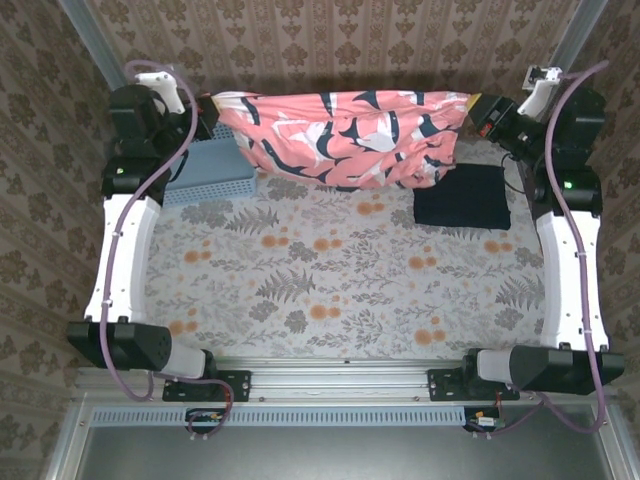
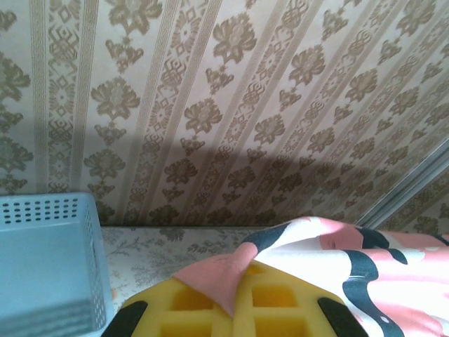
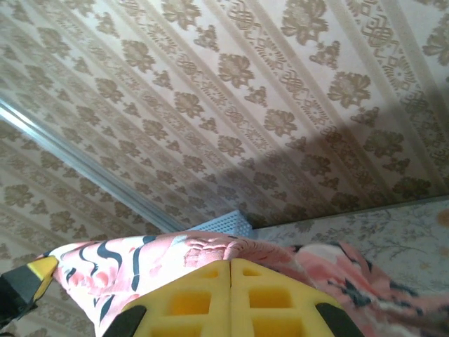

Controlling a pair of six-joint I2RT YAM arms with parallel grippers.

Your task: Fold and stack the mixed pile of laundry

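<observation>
2 garments counted. 1 coral-pink shark-print garment (image 1: 350,135) hangs stretched above the counter's (image 1: 330,285) far side, with the left gripper (image 1: 210,110) and right gripper (image 1: 478,108) each clenched on 1 end. 1 navy garment (image 1: 463,195) lies folded at the right. 1 light blue basket (image 1: 205,172) stands at the left.

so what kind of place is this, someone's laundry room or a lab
Probably a staged robot test cell, not a home: wallpapered panels box in a floral table, and a metal rail runs along its near edge.
</observation>
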